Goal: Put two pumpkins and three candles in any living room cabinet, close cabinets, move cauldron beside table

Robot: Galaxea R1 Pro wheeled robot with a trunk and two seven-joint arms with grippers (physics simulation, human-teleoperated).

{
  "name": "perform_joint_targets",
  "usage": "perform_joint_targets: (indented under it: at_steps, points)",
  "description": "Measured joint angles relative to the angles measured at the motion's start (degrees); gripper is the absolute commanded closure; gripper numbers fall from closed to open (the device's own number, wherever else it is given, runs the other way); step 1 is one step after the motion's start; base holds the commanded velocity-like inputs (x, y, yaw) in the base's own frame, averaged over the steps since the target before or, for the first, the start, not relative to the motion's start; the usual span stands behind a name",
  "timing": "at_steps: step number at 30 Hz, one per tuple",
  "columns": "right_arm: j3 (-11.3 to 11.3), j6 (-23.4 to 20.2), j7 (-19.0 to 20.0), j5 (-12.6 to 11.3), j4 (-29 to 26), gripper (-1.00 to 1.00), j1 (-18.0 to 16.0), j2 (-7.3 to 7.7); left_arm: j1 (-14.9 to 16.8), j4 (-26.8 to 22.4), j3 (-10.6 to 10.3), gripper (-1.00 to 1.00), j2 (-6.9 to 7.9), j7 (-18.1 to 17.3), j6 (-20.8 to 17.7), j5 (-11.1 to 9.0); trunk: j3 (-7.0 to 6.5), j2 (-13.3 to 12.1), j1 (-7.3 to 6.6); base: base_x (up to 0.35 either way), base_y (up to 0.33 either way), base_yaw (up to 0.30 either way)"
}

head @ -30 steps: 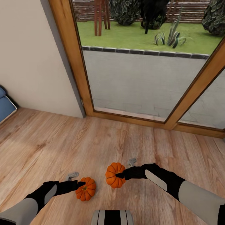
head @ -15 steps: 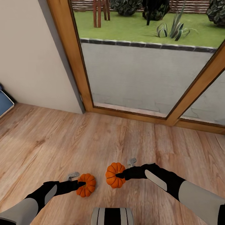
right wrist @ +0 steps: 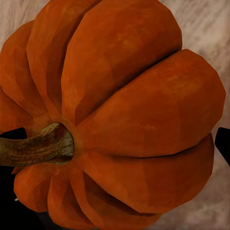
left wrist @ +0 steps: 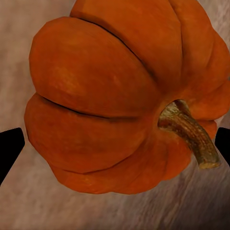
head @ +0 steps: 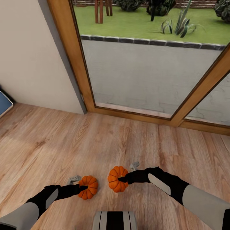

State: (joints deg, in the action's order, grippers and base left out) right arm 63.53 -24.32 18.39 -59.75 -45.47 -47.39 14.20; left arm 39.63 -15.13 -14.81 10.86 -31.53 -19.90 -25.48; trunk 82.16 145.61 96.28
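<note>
Left gripper (head: 83, 187): not holding the left pumpkin (head: 88, 187), which rests on the wooden floor (head: 95, 143).
Left pumpkin, wrist view (left wrist: 120, 96): sits between the two dark fingertips (left wrist: 9, 148), stem angled to one side.
Right gripper (head: 123, 179): clenched on the right pumpkin (head: 117, 179), near the other but apart.
Right pumpkin, wrist view (right wrist: 120, 115): ribbed body, woody stem pointing sideways.
Handling: probably light and stiff; smooth rounded ribs may slip, so grip across the widest part, not the stem.
Surroundings: glass door (head: 143, 70) ahead, cabinet not in sight.
</note>
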Motion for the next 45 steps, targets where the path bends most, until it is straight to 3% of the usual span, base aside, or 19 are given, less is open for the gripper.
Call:
perform_joint_targets:
  at_steps: [6, 16, 45]
  points:
    - [0.0, 0.0, 0.0, 0.0, 0.0, 1.0, 0.0, 0.0, 0.0, 0.0, 0.0, -1.0, 0.0, 0.0, 0.0, 0.0, 0.0, 0.0, 0.0, 0.0, 0.0, 0.0]
    - [0.0, 0.0, 0.0, 0.1, 0.0, 1.0, 0.0, 0.0, 0.0, 0.0, 0.0, -1.0, 0.0, 0.0, 0.0, 0.0, 2.21, 0.1, 0.26, 0.0, 0.0, 0.0]
    - [0.0, 0.0, 0.0, 0.0, 0.0, 1.0, 0.0, 0.0, 0.0, 0.0, 0.0, -1.0, 0.0, 0.0, 0.0, -0.1, 2.22, 0.1, 0.26, 0.0, 0.0, 0.0]
